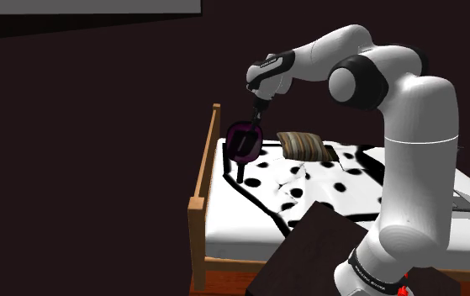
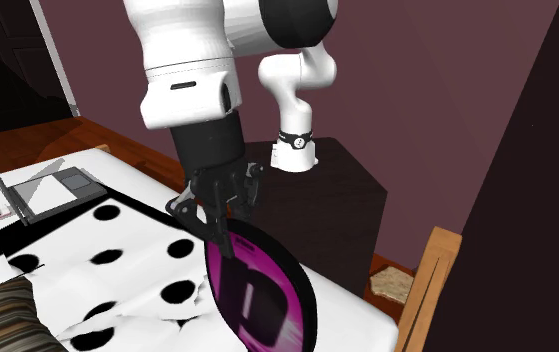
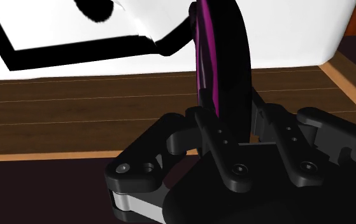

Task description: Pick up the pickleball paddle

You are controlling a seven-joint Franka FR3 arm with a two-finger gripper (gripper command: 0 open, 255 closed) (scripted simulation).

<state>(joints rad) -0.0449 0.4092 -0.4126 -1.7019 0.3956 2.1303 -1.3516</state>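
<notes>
The pickleball paddle is a round black-rimmed disc with a magenta face. It hangs in the air above the bed's corner, also seen as a dark purple disc in the shoulder view. My gripper is shut on the paddle's upper end, fingers clasping it from both sides. In the wrist view the paddle stands edge-on between my fingers, over the bed's edge.
The bed has a white cover with black spots and a wooden frame. A striped pillow lies to one side of the paddle. An open laptop rests on the bed. A dark stand carries the arm's base.
</notes>
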